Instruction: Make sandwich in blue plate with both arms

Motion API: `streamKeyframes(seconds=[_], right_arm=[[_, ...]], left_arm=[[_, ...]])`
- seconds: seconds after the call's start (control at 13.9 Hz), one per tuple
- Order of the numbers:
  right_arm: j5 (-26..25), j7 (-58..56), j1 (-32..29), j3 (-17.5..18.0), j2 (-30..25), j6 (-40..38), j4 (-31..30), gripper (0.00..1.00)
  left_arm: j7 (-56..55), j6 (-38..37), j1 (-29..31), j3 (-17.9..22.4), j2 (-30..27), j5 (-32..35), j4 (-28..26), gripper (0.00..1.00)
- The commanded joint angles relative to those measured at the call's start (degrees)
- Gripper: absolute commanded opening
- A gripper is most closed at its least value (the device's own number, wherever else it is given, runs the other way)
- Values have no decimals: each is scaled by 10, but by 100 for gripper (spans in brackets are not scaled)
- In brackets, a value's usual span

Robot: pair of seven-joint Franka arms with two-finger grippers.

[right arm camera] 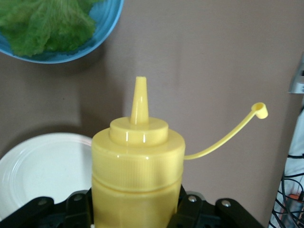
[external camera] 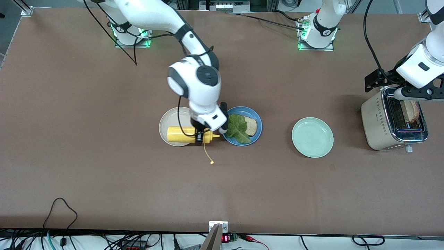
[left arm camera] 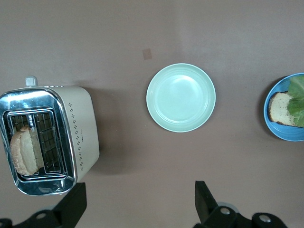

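plates, toaster and a squeezed-on sauce bottle

blue plate point(external camera: 256, 119) holds a bread slice point(external camera: 251, 125) under lettuce point(external camera: 237, 129); right gripper point(external camera: 201, 133) clamps a yellow bottle point(external camera: 184, 134) over the cream plate point(external camera: 166, 123). mint plate point(external camera: 312, 137) bare. another slice point(external camera: 412, 111) in the toaster point(external camera: 376, 121); left gripper point(left arm camera: 140, 202) spread wide above.

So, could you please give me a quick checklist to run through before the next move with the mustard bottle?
1. Right gripper shut on the mustard bottle: ok.
2. Cap off the nozzle, hanging by its tether: ok.
3. Lettuce lying on the bread slice in the blue plate: ok.
4. Nozzle over the lettuce: not ok, it sits between the cream plate and the blue plate.
5. Second slice in the toaster, left gripper open above the table beside it: ok.
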Motion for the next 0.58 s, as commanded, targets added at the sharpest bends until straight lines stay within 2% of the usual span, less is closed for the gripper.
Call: streamKeyframes(seconds=[0.0,0.29,0.5], right_arm=[[84,-105,-49,11,-67,-30,-19,28],[243,-260,-134,11,-123,-96,-26,28],[362,-368,-226,11,-139,-159,-28,28]], left_arm=[[-7,-10,-2,0,1,-5,7,100],[-6,-10,-5,0,11,-5,7,100],[-8,-16,-4,0,14,-5,8,100]])
